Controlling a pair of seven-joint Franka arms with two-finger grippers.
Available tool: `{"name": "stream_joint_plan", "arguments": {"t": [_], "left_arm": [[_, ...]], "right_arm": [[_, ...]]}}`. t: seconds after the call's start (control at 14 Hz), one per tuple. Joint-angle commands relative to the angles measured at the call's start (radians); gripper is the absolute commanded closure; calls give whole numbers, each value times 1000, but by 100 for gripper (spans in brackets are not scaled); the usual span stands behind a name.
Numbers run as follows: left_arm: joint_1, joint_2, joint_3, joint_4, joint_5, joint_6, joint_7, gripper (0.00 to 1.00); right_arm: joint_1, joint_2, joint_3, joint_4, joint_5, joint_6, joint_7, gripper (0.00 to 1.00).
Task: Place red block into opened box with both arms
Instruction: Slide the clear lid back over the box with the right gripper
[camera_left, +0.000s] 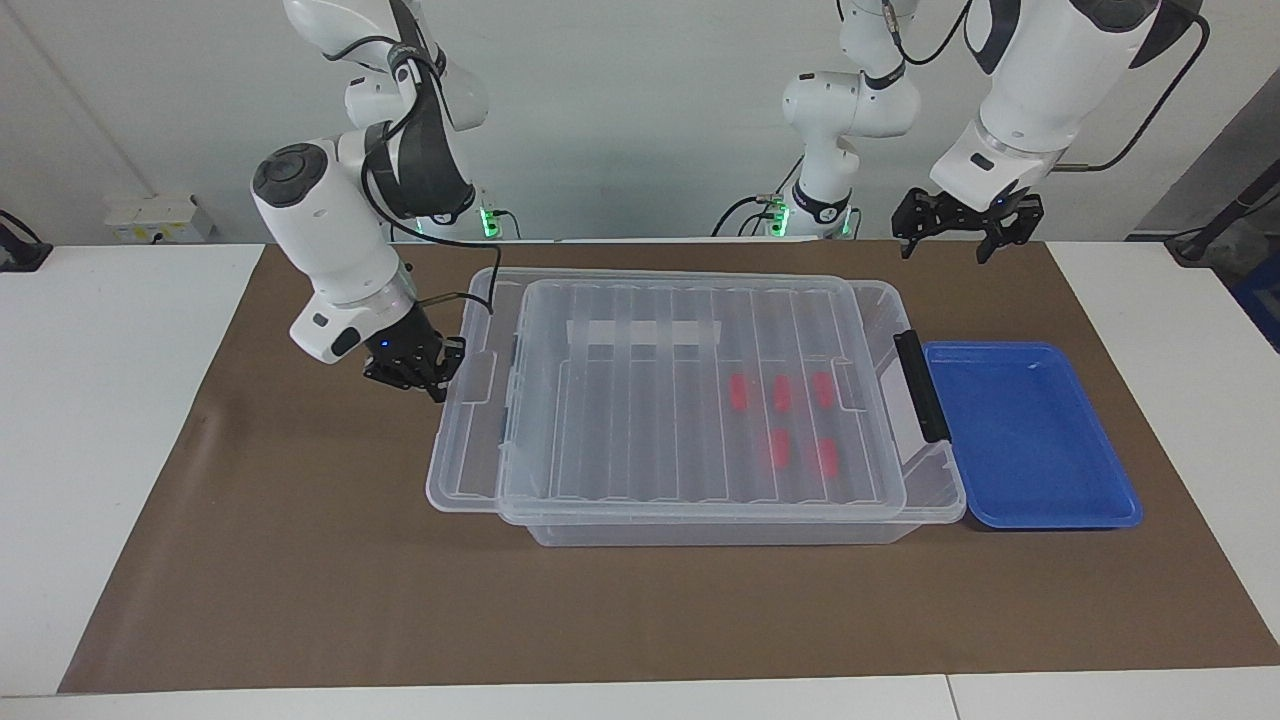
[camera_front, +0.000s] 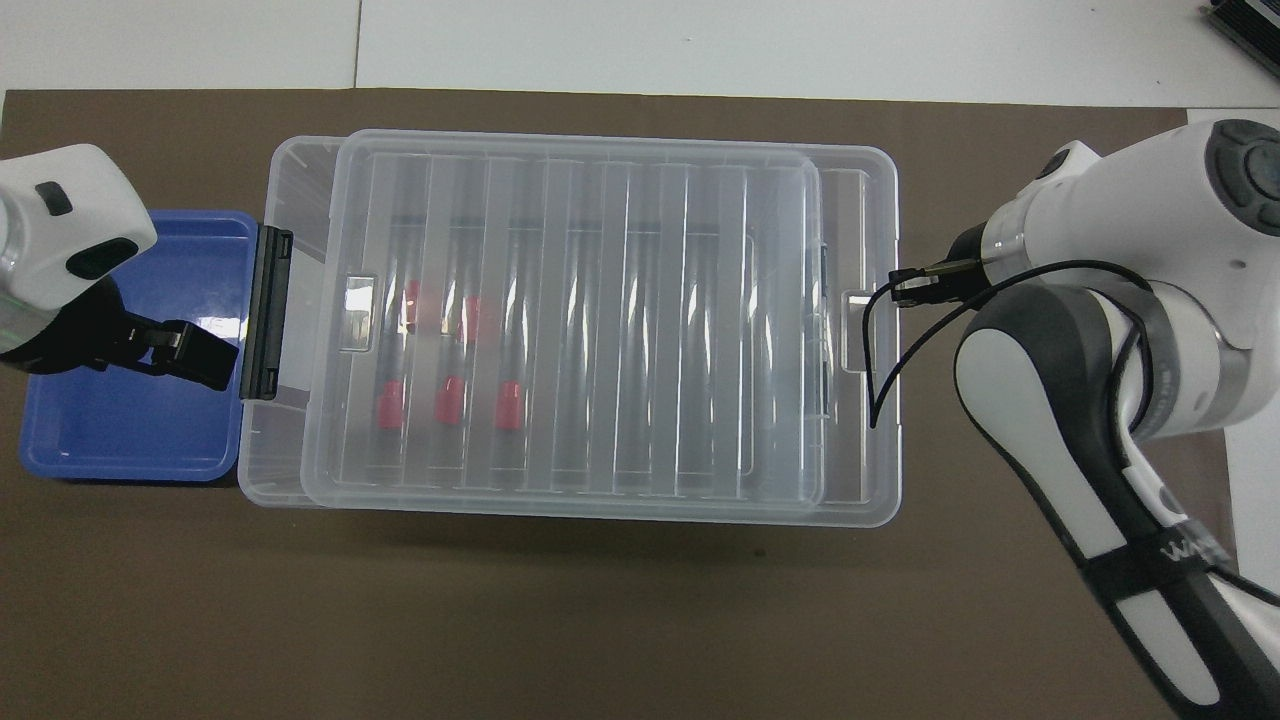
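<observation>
Several red blocks (camera_left: 780, 392) (camera_front: 448, 398) lie inside the clear box (camera_left: 930, 480) (camera_front: 262, 460), seen blurred through its ribbed lid (camera_left: 650, 420) (camera_front: 600, 320). The lid covers nearly all of the box and overhangs slightly at the right arm's end, leaving a narrow strip uncovered by the black clip handle (camera_left: 920, 385) (camera_front: 265, 310). My right gripper (camera_left: 425, 375) is shut, low at the lid's end edge and touching its tab. Raised over the blue tray (camera_front: 130, 440), my left gripper (camera_left: 945, 240) (camera_front: 185, 350) is open and holds nothing.
The blue tray (camera_left: 1030, 440) sits against the box at the left arm's end, with nothing in it. A brown mat (camera_left: 300, 580) covers the table under everything. The right arm's black cable (camera_front: 885, 360) loops over the lid's end.
</observation>
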Motion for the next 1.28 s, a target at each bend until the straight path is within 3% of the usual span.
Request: {"name": "stream_joint_plan", "arguments": {"t": [0.0, 0.36, 1.21], "left_arm": [[-11, -3, 6, -2, -9, 17, -15, 0], [3, -42, 6, -2, -9, 16, -18, 0], [28, -45, 6, -5, -9, 11, -23, 0]], "right_arm": [[31, -15, 0, -2, 26, -21, -18, 100], [54, -19, 0, -3, 26, -24, -14, 100], [73, -19, 2, -3, 26, -24, -14, 100]]}}
